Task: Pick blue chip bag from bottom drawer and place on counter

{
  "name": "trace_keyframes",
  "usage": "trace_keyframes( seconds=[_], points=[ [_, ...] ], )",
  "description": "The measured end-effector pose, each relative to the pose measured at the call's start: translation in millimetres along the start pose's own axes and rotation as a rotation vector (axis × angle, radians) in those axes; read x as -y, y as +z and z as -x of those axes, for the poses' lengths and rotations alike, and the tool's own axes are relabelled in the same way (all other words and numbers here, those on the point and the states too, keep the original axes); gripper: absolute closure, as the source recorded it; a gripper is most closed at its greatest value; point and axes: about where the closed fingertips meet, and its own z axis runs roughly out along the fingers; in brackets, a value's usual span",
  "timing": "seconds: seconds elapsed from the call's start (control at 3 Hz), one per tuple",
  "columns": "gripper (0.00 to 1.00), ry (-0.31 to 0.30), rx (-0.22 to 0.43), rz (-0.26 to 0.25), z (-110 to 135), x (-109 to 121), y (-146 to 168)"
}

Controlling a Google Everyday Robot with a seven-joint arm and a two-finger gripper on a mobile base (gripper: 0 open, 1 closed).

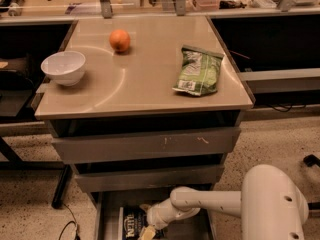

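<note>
Low in the bottom drawer (111, 220), gripper (148, 231) meets blue chip bag (132, 225).

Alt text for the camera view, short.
The robot's gripper reaches down into the open bottom drawer, at the blue chip bag lying there. On the counter above sit a white bowl, an orange and a green chip bag.

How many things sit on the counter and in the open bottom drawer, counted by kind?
Chip bags: 2, the green chip bag on the counter, the blue chip bag in the bottom drawer
Bowls: 1, white bowl
Fruit: 1, orange
Total: 4
The gripper is in the bottom drawer, at the blue chip bag.
</note>
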Motion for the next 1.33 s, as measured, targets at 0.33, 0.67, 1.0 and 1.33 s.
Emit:
trace_keyframes(
  seconds=[0.33, 0.67, 1.0, 1.33],
  points=[
    [0.0, -0.051, -0.063, -0.058, -6, 16, 4],
    [0.0, -0.065, -0.118, -0.109, -21, 31, 8],
    [0.0, -0.048, -0.163, -0.112, -44, 39, 18],
    [0.0, -0.045, -0.191, -0.117, -58, 48, 23]
  ],
)
